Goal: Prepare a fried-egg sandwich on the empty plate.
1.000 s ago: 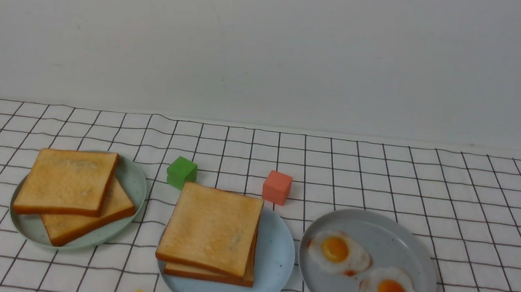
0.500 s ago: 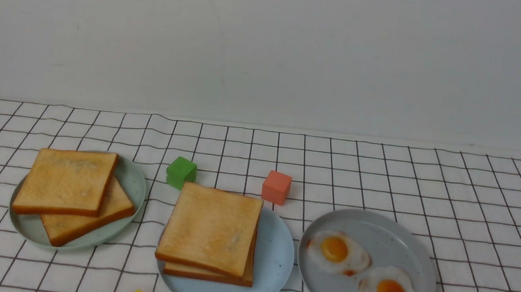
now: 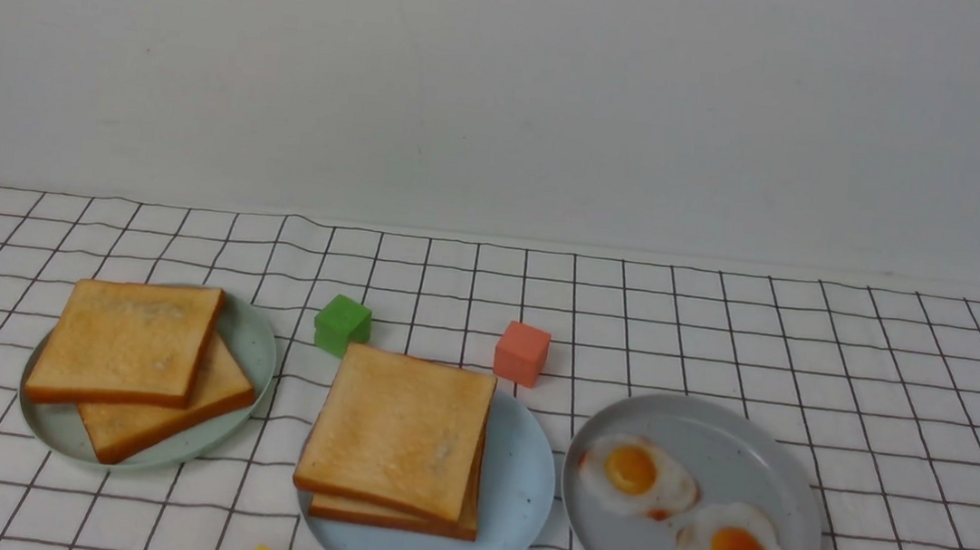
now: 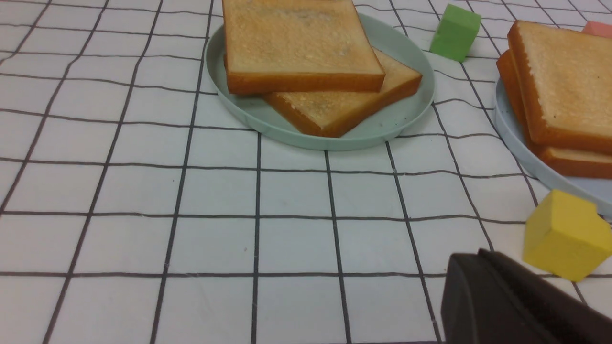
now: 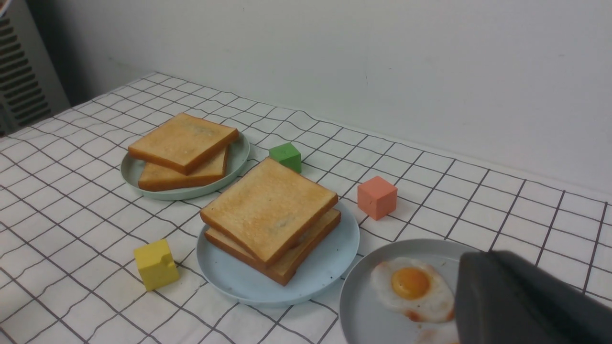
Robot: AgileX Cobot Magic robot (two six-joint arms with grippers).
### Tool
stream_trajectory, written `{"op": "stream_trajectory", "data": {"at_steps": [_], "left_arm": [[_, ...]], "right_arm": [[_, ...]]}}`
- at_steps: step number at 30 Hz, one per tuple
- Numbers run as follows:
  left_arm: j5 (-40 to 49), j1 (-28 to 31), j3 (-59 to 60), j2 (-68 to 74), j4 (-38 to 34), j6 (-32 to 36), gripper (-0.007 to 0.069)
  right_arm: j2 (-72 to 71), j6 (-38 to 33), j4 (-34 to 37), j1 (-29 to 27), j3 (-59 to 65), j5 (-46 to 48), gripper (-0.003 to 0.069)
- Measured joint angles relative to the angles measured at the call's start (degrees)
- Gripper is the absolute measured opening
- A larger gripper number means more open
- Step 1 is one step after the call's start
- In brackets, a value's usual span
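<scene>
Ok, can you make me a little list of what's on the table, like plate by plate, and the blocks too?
Middle plate: pale sky-blue round plate holding two stacked golden-brown toast slices; whether egg lies between them cannot be seen
Left plate: pale green round plate with two plain toast slices, overlapping
Right plate: grey round plate with two white fried eggs
Blocks: green cube, salmon-red cube, yellow block
Cloth: white checked tablecloth

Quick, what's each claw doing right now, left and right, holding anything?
Left claw: closed, holding nothing that shows, low over the checked cloth beside the yellow block.
Right claw: closed, nothing visible in it, held high on the near side of the grey plate of fried eggs.
</scene>
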Motion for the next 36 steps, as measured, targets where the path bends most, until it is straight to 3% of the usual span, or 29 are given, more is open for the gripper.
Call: {"op": "stream_trajectory", "data": {"at_steps": [30,32,36], "left_arm": [[-1.01,0.0,0.22,0.0,-0.16,-2.18,0.0006],[-1.01,0.0,0.22,0.0,-0.16,-2.18,0.0008],[-1.01,0.0,0.22,0.0,-0.16,-2.18,0.0013]], "right_arm": [[0.0,0.0,0.0,-0.06,0.05,0.0,0.005],[-0.05,0.0,-0.09,-0.78,0.05,0.0,0.0052],[-2.43,0.0,-0.83,-9.14,0.11,1.37,0.0057]]}}
